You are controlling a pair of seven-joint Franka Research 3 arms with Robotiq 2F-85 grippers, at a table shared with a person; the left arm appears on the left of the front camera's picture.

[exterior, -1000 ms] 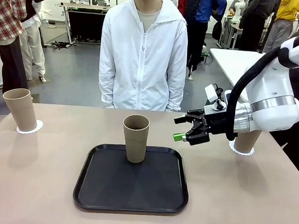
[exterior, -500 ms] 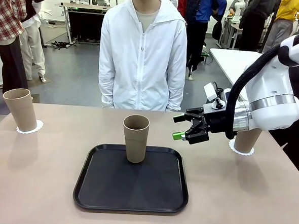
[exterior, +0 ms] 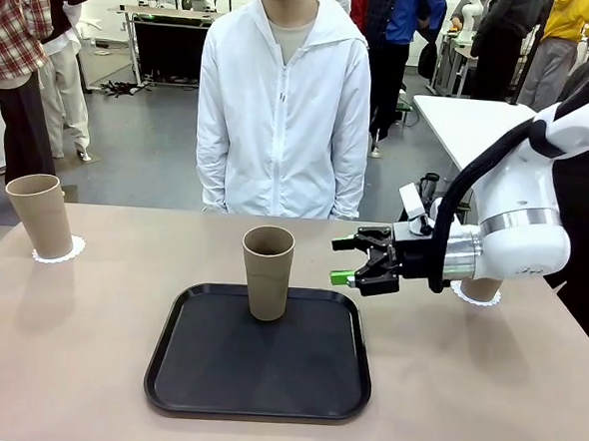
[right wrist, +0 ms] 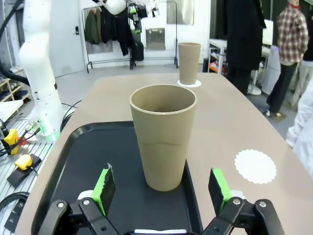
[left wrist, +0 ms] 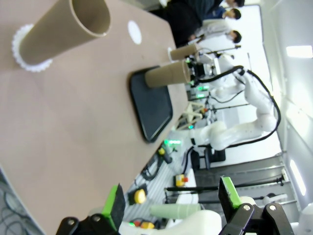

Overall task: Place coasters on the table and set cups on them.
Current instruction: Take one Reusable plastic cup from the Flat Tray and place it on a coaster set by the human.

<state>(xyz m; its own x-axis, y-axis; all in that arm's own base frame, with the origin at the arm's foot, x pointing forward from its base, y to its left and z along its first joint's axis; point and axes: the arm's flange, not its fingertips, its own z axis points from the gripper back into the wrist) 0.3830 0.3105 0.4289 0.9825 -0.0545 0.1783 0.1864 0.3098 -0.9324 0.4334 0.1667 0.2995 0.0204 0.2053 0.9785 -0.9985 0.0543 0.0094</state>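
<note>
Right tool [exterior: 344, 261] is spread wide beside the one cup [exterior: 267, 272] on the black tray [exterior: 257, 388]. Three cups total; two others [exterior: 39, 215] sit on coasters [exterior: 57, 255] on the surface [exterior: 67, 347], plus one bare coaster [right wrist: 255, 166].

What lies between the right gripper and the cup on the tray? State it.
Nothing: in the right wrist view, the open right gripper faces the cup with just bare black tray below the gap. The front view agrees.
</note>
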